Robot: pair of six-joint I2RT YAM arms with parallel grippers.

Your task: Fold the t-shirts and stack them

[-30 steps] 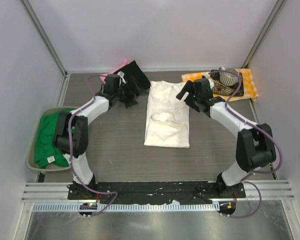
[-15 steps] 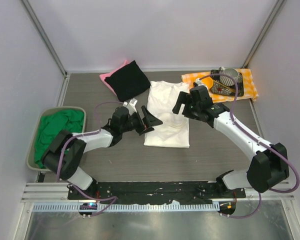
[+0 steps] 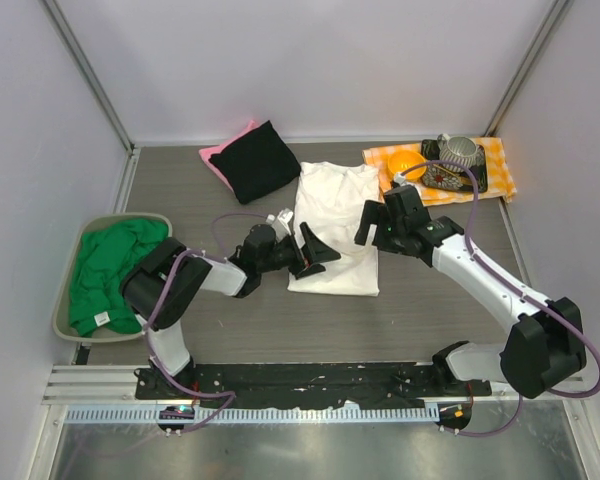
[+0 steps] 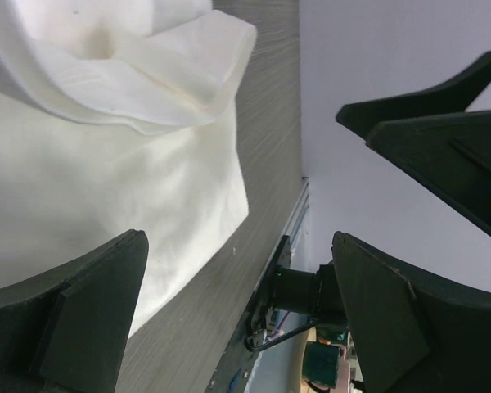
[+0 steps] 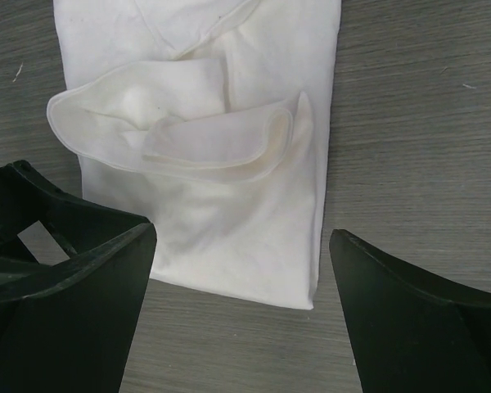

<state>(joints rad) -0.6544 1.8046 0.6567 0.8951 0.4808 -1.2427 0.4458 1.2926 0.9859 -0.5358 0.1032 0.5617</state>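
Folding the white t-shirt (image 3: 336,240) on the desk (image 3: 420,312). Hovering at both sides, jaws wide apart, holding nothing. Next, probably pinch near corners, fold away.

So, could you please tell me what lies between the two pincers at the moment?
The white t-shirt lies between them: the left pincer is at its left edge and the right pincer at its right edge, both open. The top external view shows this best.
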